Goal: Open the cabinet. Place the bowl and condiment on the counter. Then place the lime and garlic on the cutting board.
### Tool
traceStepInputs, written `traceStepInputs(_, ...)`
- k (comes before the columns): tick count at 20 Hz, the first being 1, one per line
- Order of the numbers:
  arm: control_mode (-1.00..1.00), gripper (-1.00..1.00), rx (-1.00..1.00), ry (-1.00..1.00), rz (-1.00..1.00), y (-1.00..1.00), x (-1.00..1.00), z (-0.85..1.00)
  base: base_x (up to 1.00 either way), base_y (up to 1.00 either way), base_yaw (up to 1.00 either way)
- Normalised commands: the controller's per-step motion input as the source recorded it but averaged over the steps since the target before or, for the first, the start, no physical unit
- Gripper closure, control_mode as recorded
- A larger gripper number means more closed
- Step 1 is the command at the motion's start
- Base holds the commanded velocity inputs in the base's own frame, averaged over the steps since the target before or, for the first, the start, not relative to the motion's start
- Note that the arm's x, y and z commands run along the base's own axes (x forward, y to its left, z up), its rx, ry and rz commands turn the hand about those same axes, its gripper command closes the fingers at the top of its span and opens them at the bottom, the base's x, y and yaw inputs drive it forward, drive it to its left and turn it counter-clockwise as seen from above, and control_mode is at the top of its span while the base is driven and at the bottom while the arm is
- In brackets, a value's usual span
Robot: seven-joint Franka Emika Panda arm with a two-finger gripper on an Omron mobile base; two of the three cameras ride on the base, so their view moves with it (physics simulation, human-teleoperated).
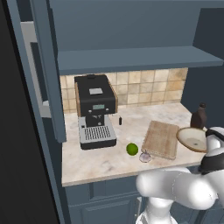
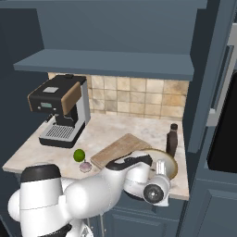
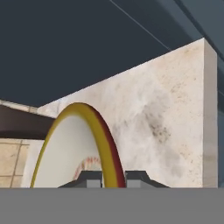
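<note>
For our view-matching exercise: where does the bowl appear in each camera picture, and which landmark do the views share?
Left base view: bowl at the right edge, beside the cutting board.
Right base view: lower centre-right, partly behind the arm.
Hand view: lower left, rim between the pincer tips.
Shared landmark: the counter.

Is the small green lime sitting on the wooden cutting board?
No, the small green lime rests on the beige stone counter, left of the light-brown wooden cutting board.

Lime (image 1: 132,148) and garlic (image 1: 145,156) lie left of the cutting board (image 1: 161,139).
</note>
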Motion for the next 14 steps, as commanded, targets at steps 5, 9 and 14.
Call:
traceStepInputs(5,-1.00,1.00,0.00,0.00,0.00,-0.11,0.03,-0.07,0.00,0.00,0.00)
traceStepInputs(9,-1.00,1.00,0.00,0.00,0.00,-0.12,-0.01,0.00,0.00,0.00,0.00)
traceStepInputs(14,-1.00,1.00,0.00,0.00,0.01,-0.01,-0.24,0.13,0.00,0.00,0.00)
